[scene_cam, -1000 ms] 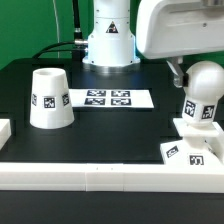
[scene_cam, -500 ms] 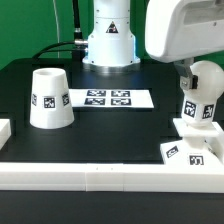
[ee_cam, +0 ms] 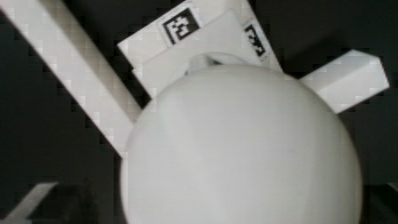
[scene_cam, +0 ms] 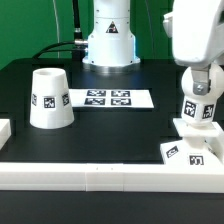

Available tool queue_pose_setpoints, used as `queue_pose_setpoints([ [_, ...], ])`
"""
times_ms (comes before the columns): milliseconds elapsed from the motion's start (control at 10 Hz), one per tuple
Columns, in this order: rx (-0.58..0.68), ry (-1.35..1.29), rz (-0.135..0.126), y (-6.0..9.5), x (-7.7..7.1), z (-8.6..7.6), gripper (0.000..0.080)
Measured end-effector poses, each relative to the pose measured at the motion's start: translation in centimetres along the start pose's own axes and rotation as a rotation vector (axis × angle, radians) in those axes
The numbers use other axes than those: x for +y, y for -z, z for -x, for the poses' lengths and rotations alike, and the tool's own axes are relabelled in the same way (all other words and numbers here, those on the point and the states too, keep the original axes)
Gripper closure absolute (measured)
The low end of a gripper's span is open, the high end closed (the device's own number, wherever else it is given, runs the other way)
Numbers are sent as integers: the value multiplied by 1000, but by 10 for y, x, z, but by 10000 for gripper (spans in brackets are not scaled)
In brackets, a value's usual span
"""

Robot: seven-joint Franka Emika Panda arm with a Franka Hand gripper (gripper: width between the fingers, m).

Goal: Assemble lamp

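Observation:
The white bulb [scene_cam: 196,108] stands upright on the flat square base [scene_cam: 192,152] at the exterior view's right, its side tag showing. My gripper [scene_cam: 201,80] hangs right over the bulb's round head, which still shows below it in that view. The exterior view does not show whether the fingers touch the bulb. In the wrist view the bulb's head [ee_cam: 228,150] fills most of the picture, with the tagged base [ee_cam: 192,35] beyond it; the fingertips show at the lower left and right edges there. The tapered shade [scene_cam: 48,98] stands apart at the exterior view's left.
The marker board [scene_cam: 107,98] lies flat at the middle back, in front of the arm's pedestal [scene_cam: 108,40]. A long white border rail [scene_cam: 100,178] runs along the front edge, and a short white piece [scene_cam: 4,131] sits at the left edge.
The arm has turned the gripper and stayed at the same height over the bulb's head. The bulb, base and shade have not moved.

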State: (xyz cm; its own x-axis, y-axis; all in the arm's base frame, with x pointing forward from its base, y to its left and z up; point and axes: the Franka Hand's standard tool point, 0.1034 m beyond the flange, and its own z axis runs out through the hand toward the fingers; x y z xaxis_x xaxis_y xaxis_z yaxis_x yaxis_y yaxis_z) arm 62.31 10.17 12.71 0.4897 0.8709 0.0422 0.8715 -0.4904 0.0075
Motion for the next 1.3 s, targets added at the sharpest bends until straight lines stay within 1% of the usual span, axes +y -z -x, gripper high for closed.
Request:
queue_pose_setpoints([
  [100, 0, 44, 0, 0, 0, 1, 101],
  [300, -7, 212, 8, 0, 3, 3, 101],
  [800, -23, 488, 4, -4, 8, 13, 101],
  [1200, -26, 473, -2, -7, 7, 15, 101],
  [1300, -26, 472, -3, -6, 7, 15, 221],
])
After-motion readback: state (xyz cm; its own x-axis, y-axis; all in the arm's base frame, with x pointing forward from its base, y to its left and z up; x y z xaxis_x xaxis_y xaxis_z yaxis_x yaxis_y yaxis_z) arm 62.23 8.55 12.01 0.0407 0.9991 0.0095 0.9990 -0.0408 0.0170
